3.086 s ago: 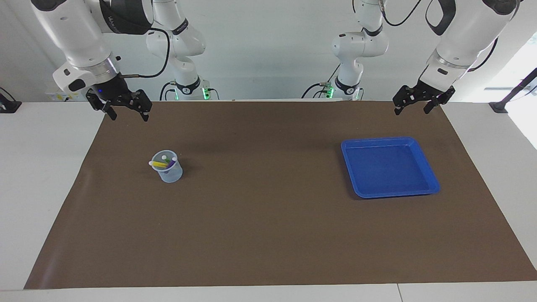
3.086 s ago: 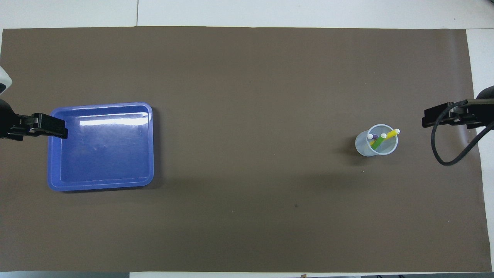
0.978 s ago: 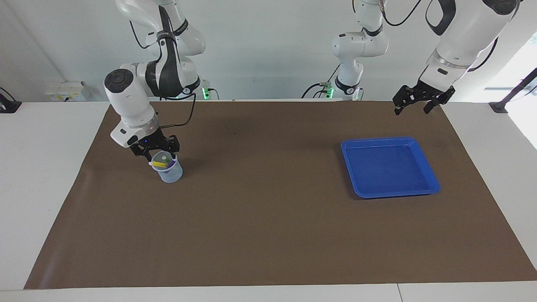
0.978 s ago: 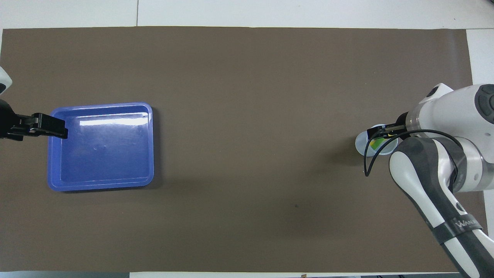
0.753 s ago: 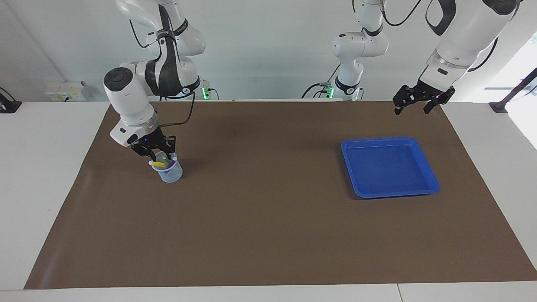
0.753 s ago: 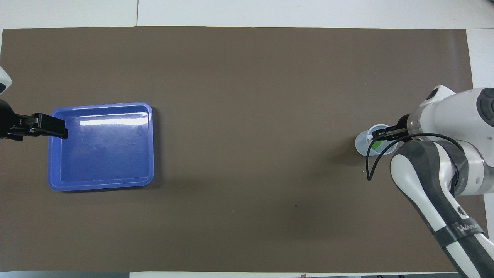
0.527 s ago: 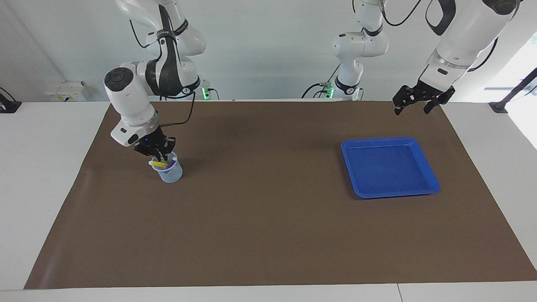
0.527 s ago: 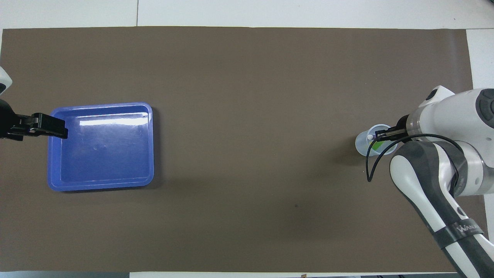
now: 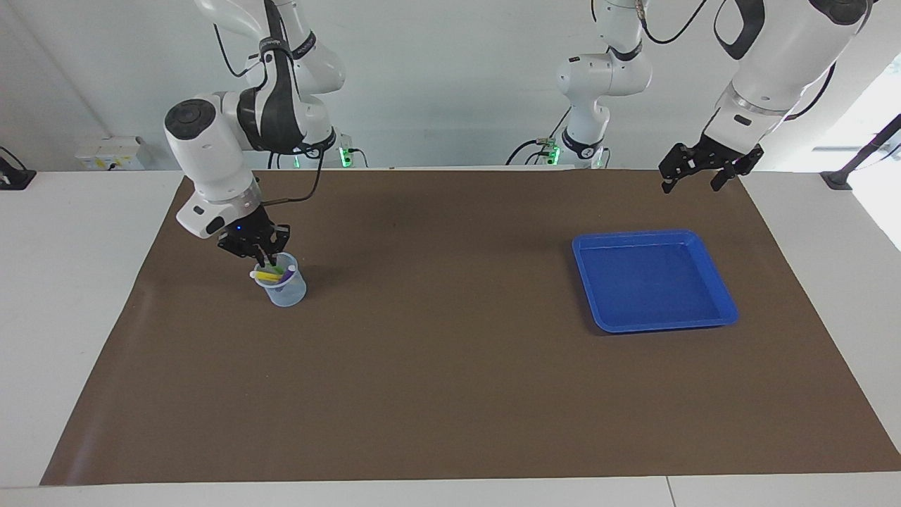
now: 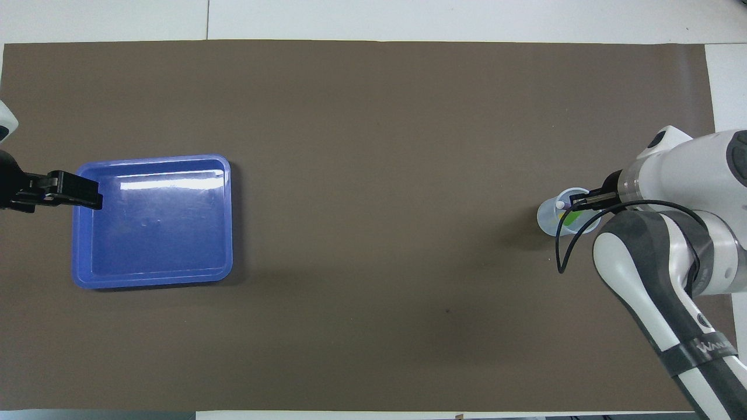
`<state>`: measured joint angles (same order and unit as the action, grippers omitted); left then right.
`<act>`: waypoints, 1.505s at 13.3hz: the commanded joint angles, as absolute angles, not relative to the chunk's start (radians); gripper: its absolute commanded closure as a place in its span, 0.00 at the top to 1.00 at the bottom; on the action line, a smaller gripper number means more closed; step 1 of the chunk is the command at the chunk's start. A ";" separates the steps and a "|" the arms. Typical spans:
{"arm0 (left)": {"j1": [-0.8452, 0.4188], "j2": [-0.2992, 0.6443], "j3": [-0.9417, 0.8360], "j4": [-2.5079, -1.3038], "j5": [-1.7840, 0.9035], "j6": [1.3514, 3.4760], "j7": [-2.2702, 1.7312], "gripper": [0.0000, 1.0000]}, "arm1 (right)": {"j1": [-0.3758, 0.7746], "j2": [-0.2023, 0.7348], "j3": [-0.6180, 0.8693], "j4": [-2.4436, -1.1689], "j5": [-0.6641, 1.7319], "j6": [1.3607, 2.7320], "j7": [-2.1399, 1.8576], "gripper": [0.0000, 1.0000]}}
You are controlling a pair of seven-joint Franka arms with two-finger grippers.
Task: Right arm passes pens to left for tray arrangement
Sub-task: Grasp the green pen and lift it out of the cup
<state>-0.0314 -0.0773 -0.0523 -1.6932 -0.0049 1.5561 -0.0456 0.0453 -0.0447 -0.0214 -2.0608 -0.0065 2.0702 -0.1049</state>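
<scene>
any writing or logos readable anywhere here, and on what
"WAN": on the dark grey band around the large white jointed right arm, overhead view; the letters after it are too blurred to read.
Nothing else carries readable text.

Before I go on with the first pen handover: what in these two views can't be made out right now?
- Which pen the right gripper has closed on: overhead, the fingers cover the cup; facing, the pens bunch together.
- Green pen: only a sliver shows overhead.
- Left gripper: overhead, cut by the frame edge beside the tray.
</scene>
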 commanded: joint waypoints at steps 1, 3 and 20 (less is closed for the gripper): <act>-0.028 -0.100 -0.054 -1.717 0.006 1.569 -0.057 1.00 | 0.040 -0.098 -0.015 -2.004 -0.011 1.979 -0.074 0.00; -0.037 -0.098 -0.054 -1.717 0.006 1.569 -0.057 1.00 | 0.040 -0.092 0.009 -1.926 -0.011 1.906 -0.019 0.00; -0.044 -0.149 -0.064 -1.819 -0.158 1.609 -0.554 1.00 | 0.283 0.123 0.176 -1.663 0.558 2.137 1.289 0.00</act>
